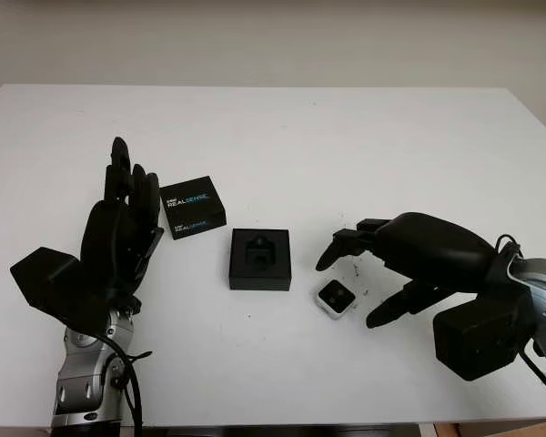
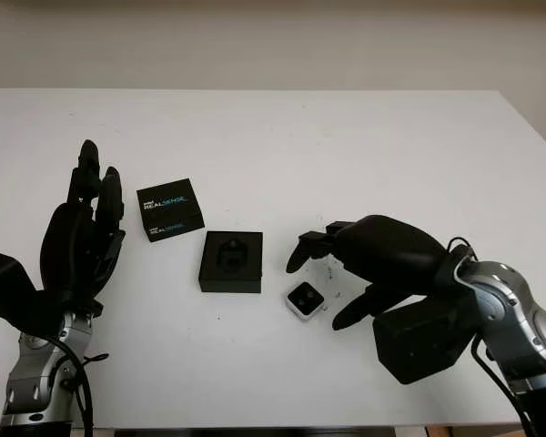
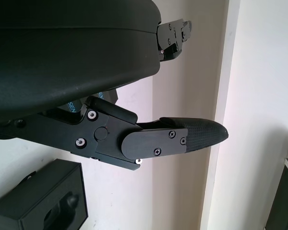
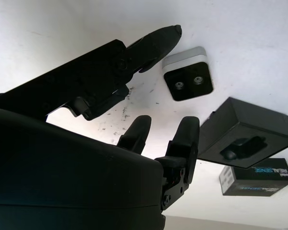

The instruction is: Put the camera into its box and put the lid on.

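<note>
A small square camera (image 1: 336, 299) with a silver rim and dark face lies on the white table, just right of the open black box (image 1: 260, 259), whose insert has a moulded recess. The black lid (image 1: 193, 207), printed REALSENSE, lies flat left of and behind the box. My right hand (image 1: 359, 273) hovers over the camera, open, fingers arched around it without touching; the right wrist view shows the camera (image 4: 187, 74) between the fingertips (image 4: 169, 33) and the box (image 4: 245, 132) beyond. My left hand (image 1: 127, 196) stands upright and open, left of the lid.
The white table (image 1: 346, 137) stretches far behind the objects to a pale wall. Its front edge runs close under both forearms. Small dark scuff marks (image 4: 117, 112) dot the surface near the camera.
</note>
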Controlling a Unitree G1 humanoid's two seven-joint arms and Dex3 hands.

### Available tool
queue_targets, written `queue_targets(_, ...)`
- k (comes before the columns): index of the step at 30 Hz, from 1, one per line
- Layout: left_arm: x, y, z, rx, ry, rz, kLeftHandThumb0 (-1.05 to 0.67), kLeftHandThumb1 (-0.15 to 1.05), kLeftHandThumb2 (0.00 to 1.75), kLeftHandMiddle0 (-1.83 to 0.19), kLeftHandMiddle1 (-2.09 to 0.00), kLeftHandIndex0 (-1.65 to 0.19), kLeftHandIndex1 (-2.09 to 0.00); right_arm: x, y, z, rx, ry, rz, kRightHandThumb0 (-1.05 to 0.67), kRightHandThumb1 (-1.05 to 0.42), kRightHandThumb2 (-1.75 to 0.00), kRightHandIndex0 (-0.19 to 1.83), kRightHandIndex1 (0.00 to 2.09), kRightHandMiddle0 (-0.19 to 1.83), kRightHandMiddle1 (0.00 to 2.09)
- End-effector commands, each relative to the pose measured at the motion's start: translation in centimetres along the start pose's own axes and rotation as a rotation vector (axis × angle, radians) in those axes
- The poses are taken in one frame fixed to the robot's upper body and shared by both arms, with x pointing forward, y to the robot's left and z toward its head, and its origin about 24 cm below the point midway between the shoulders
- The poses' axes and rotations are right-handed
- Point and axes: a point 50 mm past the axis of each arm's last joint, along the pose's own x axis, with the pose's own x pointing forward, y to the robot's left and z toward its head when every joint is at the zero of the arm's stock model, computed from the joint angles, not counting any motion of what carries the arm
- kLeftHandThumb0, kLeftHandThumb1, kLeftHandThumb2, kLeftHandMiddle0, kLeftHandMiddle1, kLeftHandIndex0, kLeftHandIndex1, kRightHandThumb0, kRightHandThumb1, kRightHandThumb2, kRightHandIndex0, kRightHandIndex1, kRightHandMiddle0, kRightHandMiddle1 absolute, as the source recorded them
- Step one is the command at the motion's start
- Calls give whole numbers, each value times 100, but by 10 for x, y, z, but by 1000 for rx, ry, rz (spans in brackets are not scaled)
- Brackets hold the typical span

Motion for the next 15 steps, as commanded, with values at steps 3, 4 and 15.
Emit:
queue_targets(3,-2,2,2,4,-14,-3,-70,105,46,19,0,19,0,4,2,0,3,-5,-6,-49,-78,-6,23,95,16,102)
queue_targets(4,-2,2,2,3,-14,-3,-71,105,46,19,0,19,0,5,2,0,-1,-5,-6,-48,-78,-5,23,96,16,103)
queue_targets(15,-4,1,2,12,-12,7,-71,105,46,19,0,19,0,9,8,-3,-1,-26,-27,-43,-77,-6,25,106,21,105)
